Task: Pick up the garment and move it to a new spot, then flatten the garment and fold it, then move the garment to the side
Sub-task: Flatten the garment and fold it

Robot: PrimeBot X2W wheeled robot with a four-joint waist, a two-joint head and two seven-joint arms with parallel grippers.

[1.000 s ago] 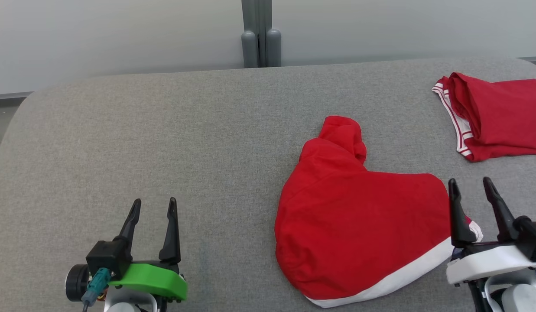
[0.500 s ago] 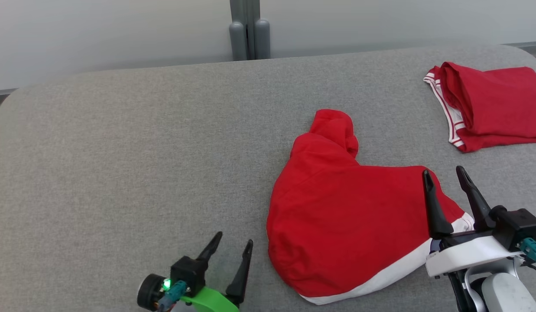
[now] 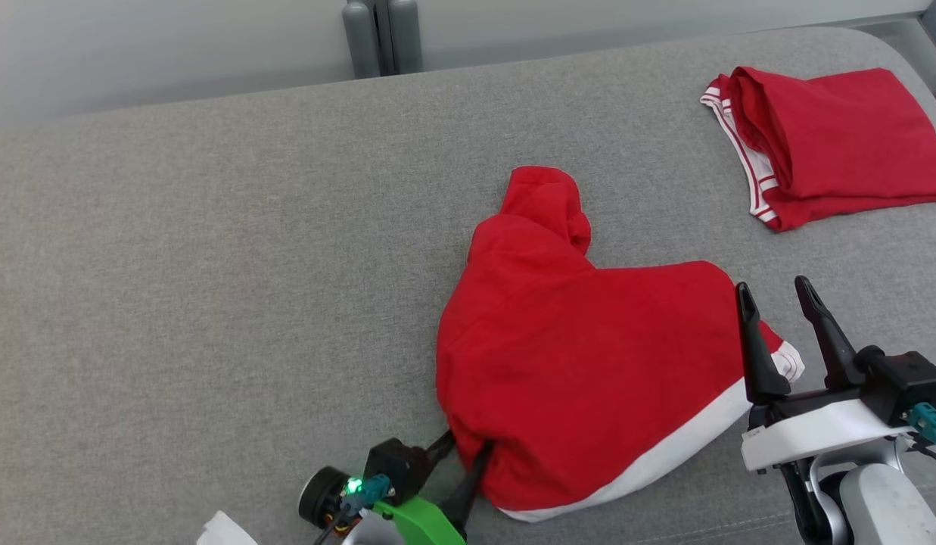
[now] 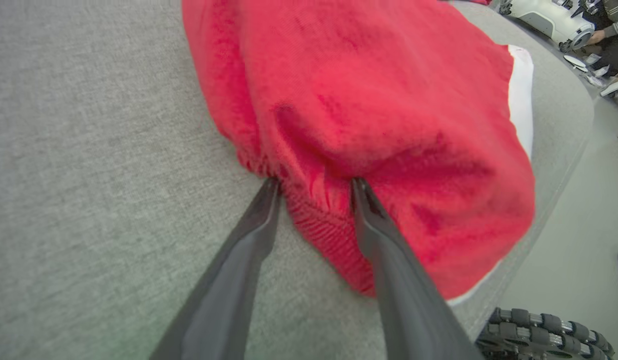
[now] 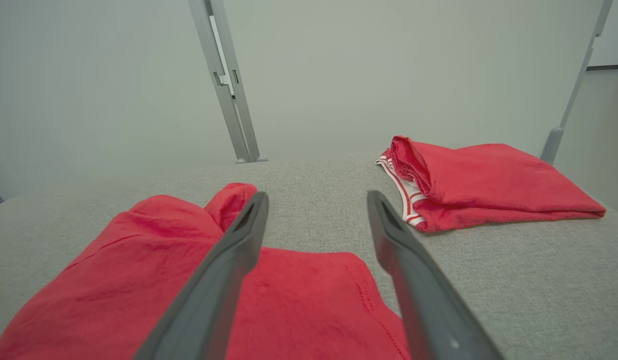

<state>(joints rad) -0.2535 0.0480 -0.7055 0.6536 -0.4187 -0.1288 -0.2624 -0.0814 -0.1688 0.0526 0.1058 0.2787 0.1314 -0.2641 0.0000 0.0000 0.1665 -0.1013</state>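
A grey, fabric-covered bench [image 3: 210,265] is carrying everything here. At its near edge, a little left of centre, the left gripper [image 3: 468,446] is reaching into the lower left bulge of a crumpled red garment [image 3: 589,363], with one dark finger sitting on each side of a bunched fold and both touching cloth. Whether the fingers are squeezing that fold or merely bracketing it cannot be told. The garment is lying in a rounded heap right of centre, nearer the front edge than the back. A white band [image 3: 664,454] is running along its near side, and a narrow red lobe is pointing toward the far edge. Over its right end the right gripper [image 3: 773,286] is hovering, fingers spread wide with nothing between them. Near the far right corner, well apart from the heap, a second red garment [image 3: 831,144] is lying neatly folded, white stripes showing along its left side.
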